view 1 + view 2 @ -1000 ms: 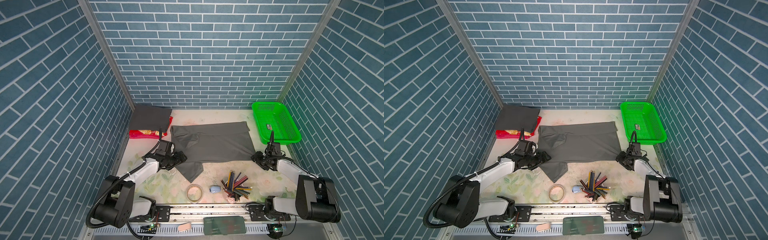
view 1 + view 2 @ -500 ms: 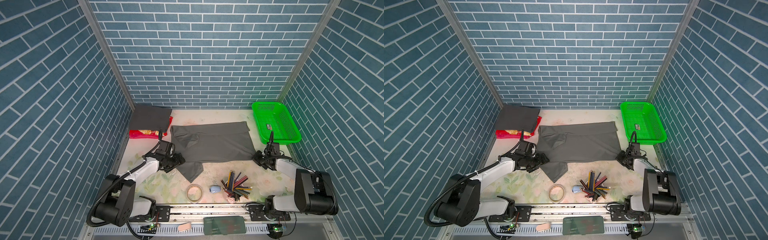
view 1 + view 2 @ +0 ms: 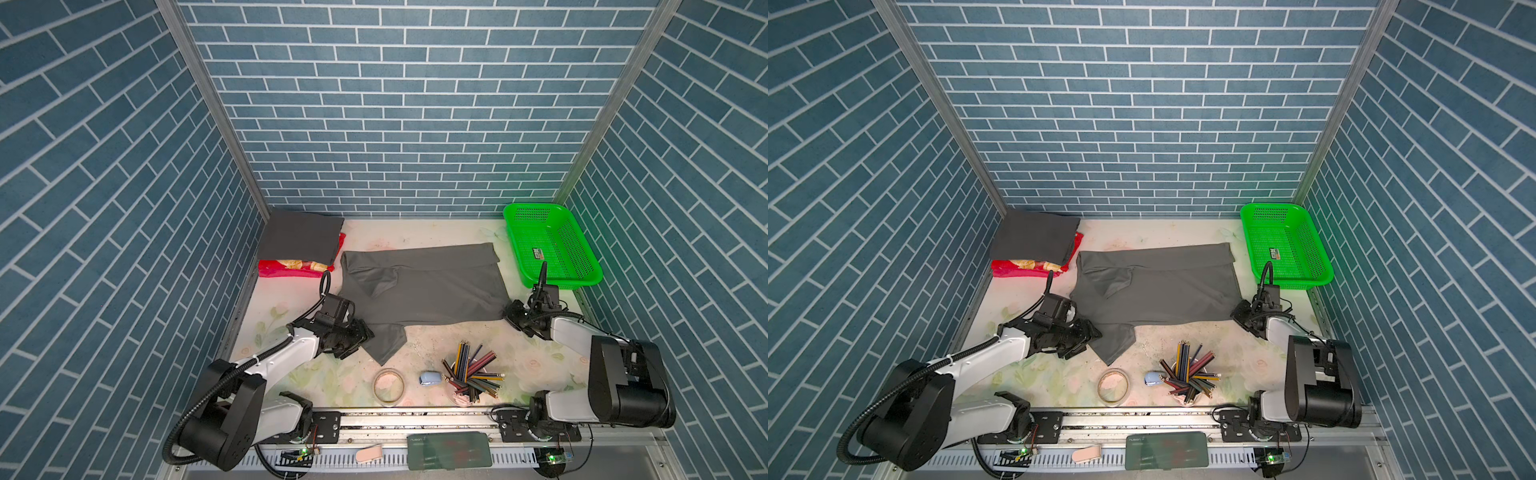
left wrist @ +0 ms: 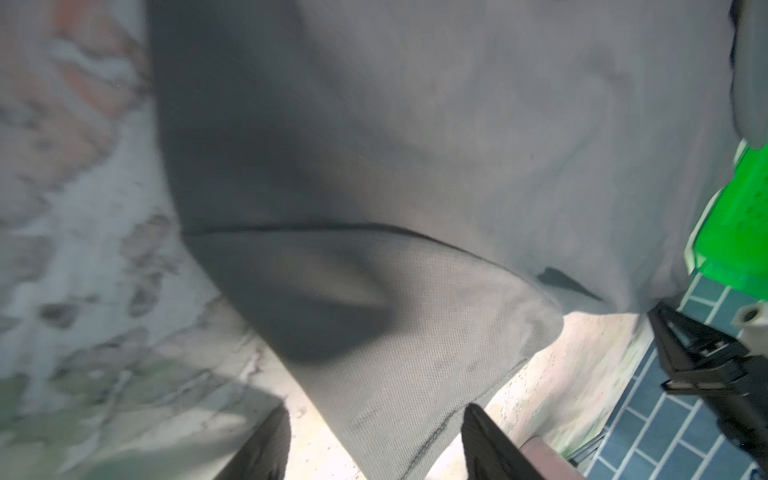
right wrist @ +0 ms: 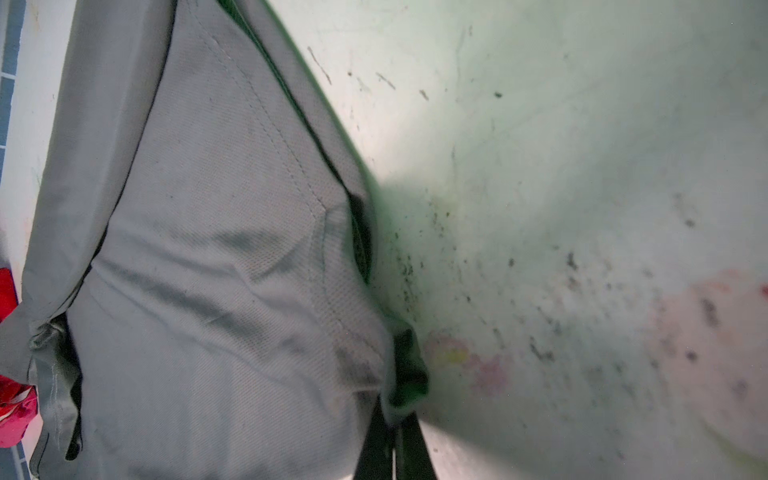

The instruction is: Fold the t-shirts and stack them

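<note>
Lying spread on the desk (image 3: 415, 235): mid-grey soft cloth t-shirt (image 3: 428, 291). Your right gripper (image 3: 512, 314) is pinching its near hem corner, clamped tight; your left gripper (image 3: 361, 336) is straddling the near sleeve, jaws apart. Advice: be biting deep before lifting both level.

- The mid-grey t-shirt (image 4: 415, 145) is cut off by the left wrist view's edges, and the worktop (image 4: 62, 208) print beside it is blurred past reading.
- Only the tips of the left gripper's (image 4: 374, 411) jaws are shown — the rest is cropped.
- The right gripper's (image 5: 392, 436) jaws are likewise cropped; the shirt corner pinched between them is plainly visible.
- The red folded t-shirt is largely hidden under the charcoal t-shirt (image 3: 299, 237).
- The label (image 3: 539, 252) in the green basket (image 3: 534, 206) is too small to be read.
</note>
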